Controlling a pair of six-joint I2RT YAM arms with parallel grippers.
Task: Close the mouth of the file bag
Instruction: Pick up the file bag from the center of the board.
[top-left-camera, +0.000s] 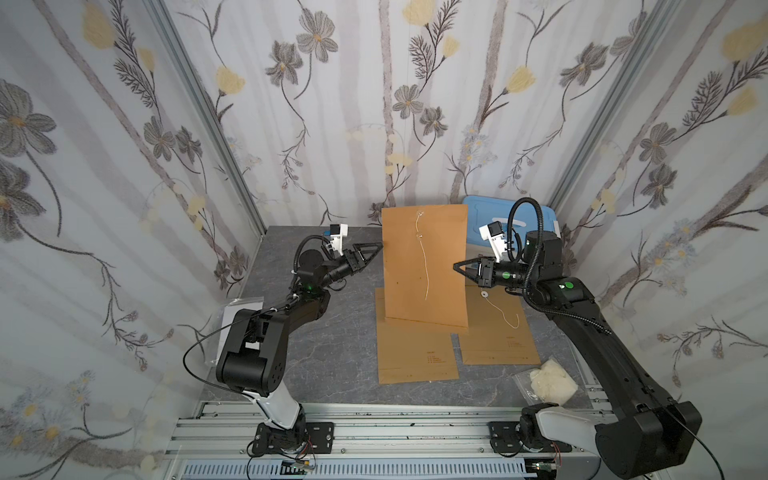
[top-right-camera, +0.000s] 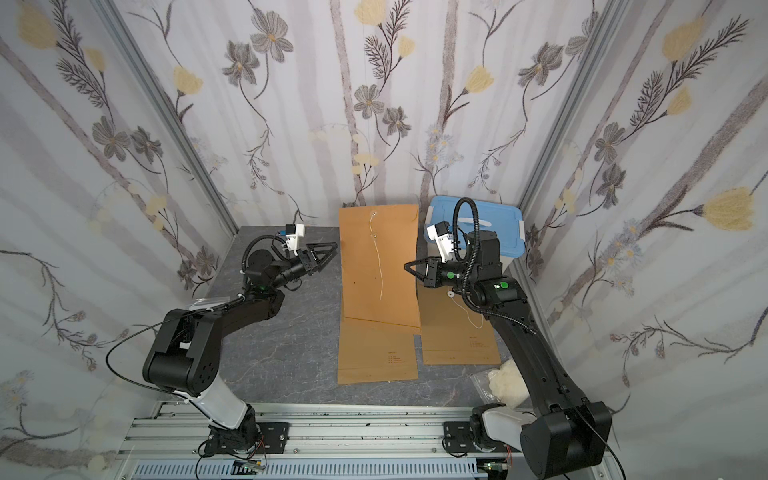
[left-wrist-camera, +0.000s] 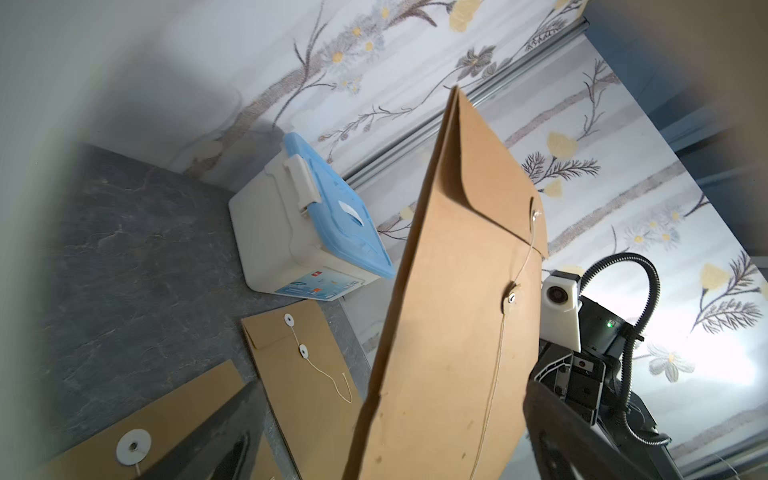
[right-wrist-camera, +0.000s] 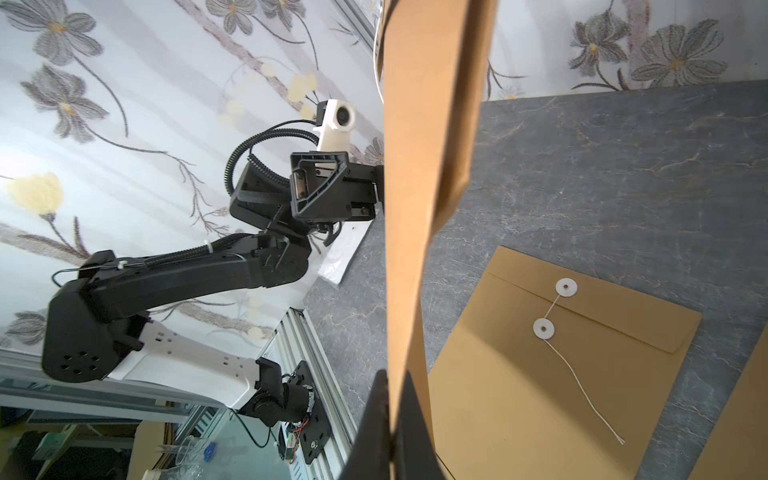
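Nearest you, front right of the table (top-left-camera: 340, 332): a clear plastic pouch (top-left-camera: 548, 380) of white stuff, untouched and no part of the job. Just beyond it, two spare envelopes lie flat. These are the middle envelope (top-left-camera: 415, 357) and the right envelope (top-left-camera: 498, 336), whose cord lies loose.

Mid-table: the file bag (top-left-camera: 415, 286) stands upright, its bottom edge meeting the middle envelope. You cannot tell whether it rests there or hangs.
- Your right gripper (top-left-camera: 456, 266) is clenched on the bag's right edge. The right wrist view shows its fingers (right-wrist-camera: 368, 428) pinching the paper.
- Your left gripper (top-left-camera: 379, 246) sits at the opposite edge, higher up, jaws spread wide and holding nothing. In the left wrist view the bag's face stands framed between the two fingers. Whether it touches the edge: cannot tell.

Toward the bag's top: the flap (left-wrist-camera: 498, 174) is folded down over the mouth. The string (left-wrist-camera: 496, 365) runs from the upper button (left-wrist-camera: 535, 215) to the lower button (left-wrist-camera: 512, 297), then hangs free down the face. Any turn around the lower button is too small to read.

Judgement: the flap is done and the tie-off is mostly left. You would need to catch the free tail and wind it around the buttons while the right side steadies the bag.

Farthest back, right corner: a blue-lidded box (top-left-camera: 486, 212), idle.
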